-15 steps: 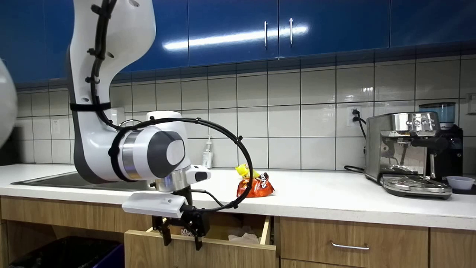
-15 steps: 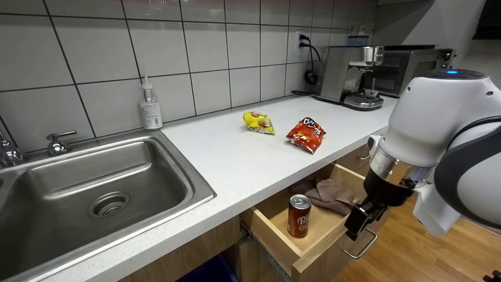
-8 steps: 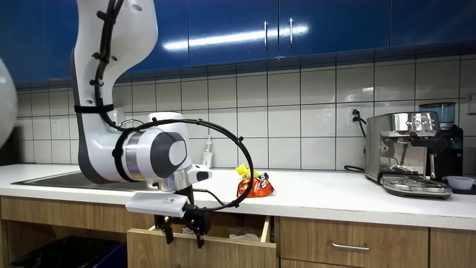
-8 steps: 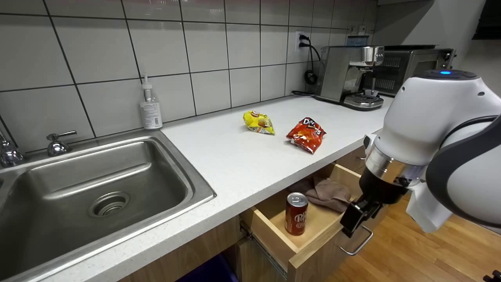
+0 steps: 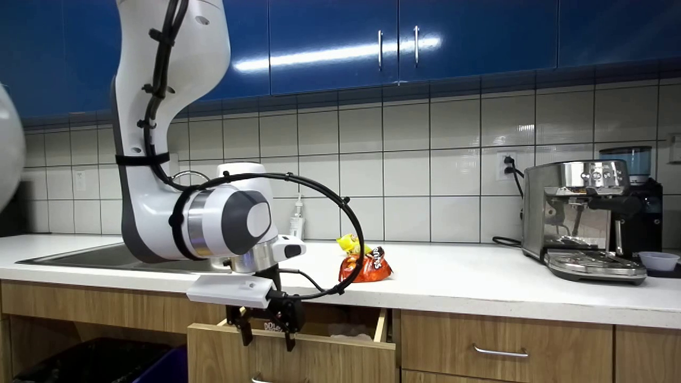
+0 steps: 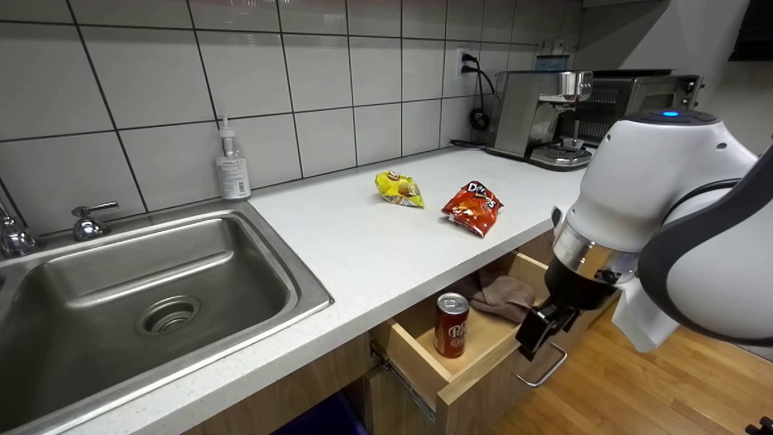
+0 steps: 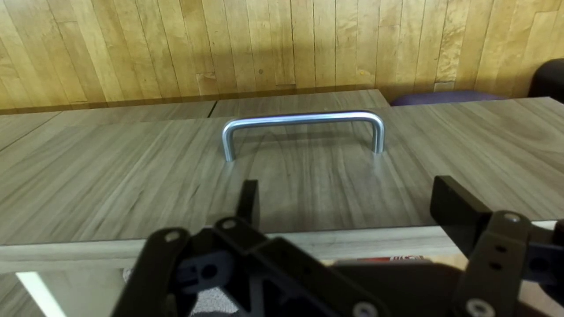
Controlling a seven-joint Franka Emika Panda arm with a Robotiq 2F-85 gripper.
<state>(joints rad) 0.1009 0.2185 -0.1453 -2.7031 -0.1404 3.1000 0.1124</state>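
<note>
Hand [image 7: 347, 190] is hanging at drawer front [image 5: 340, 364], fingers [image 7: 454, 210] apart | can [image 6: 451, 329] standing beyond | gentle, square pressure likely serving best

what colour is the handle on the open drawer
Silver, with a metallic sheen; the handle shows best in the wrist view.

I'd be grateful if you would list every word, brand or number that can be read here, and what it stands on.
"Dr P…" on the red can in the open drawer; the rest is unclear.
"Do…" on the red snack bag on the counter; creases break up the rest.
Too small or blurred to read: the print on the yellow bag and on the pump bottle, and the mark below the can's lettering.
</note>
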